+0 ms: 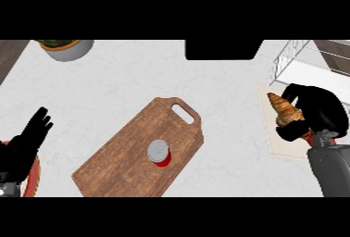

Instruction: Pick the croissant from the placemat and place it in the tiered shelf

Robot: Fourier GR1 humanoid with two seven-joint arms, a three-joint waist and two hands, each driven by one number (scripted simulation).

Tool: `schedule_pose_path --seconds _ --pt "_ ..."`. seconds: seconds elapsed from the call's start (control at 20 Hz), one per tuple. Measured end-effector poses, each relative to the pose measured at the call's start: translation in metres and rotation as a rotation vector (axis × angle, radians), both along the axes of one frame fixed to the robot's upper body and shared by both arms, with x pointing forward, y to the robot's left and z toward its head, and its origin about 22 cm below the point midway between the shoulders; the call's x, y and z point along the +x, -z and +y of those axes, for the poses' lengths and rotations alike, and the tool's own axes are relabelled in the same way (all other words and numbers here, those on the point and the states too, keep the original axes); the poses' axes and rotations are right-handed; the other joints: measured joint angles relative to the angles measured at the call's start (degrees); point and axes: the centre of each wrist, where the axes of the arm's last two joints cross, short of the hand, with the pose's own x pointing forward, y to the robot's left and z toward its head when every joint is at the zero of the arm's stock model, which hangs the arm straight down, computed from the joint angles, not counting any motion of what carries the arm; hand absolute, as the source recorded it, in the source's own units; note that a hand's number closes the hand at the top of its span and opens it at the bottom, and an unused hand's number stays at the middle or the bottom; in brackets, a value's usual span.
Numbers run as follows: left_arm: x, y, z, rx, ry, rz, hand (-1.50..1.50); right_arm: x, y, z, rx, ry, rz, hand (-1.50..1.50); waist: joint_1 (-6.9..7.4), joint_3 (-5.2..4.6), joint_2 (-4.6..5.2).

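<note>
While the right hand (315, 115) is curling its fingers round the croissant (284, 110), the pastry is sitting over the pale placemat (287, 149) at the right side of the table (123, 88), its pointed end sticking out toward the table's middle. Whether it is already lifting clear of the mat or only being gripped there cannot be told from this steep angle. The hand is coming at it from the outer side, which I judge is leaving the way open toward the white wire tiered shelf (290, 58) standing just beyond the mat, at the far right. The left hand (28, 136) is resting at the left edge, fingers straight and holding nothing, well apart from the work. A wooden cutting board (130, 157) is lying aslant in the middle, carrying a small red can (159, 152), and neither is standing between croissant and shelf. A potted plant (65, 47) is sitting at the far left corner.
</note>
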Motion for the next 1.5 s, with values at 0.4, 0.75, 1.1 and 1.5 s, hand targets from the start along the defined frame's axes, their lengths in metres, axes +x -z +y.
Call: schedule_pose_path --seconds 0.4,0.75,1.1,1.5 --pt "-0.003 0.000 -0.005 0.000 -0.004 -0.002 0.00 -0.031 -0.079 -0.045 0.225 -0.087 -0.154 1.50 -0.64 -0.04 -0.14" --pt "0.000 0.003 -0.007 -0.002 -0.005 0.000 0.00 -0.066 -0.146 -0.070 0.398 -0.062 -0.294 1.50 -0.60 -0.06 -0.10" --pt "0.001 0.006 -0.009 -0.002 0.011 -0.002 0.00 -0.088 -0.203 -0.075 0.435 -0.033 -0.416 1.50 0.11 -0.08 0.06" --pt "0.001 0.005 -0.006 -0.005 0.024 0.003 0.00 -0.087 -0.261 -0.090 0.290 0.071 -0.490 1.50 0.79 -0.08 0.24"
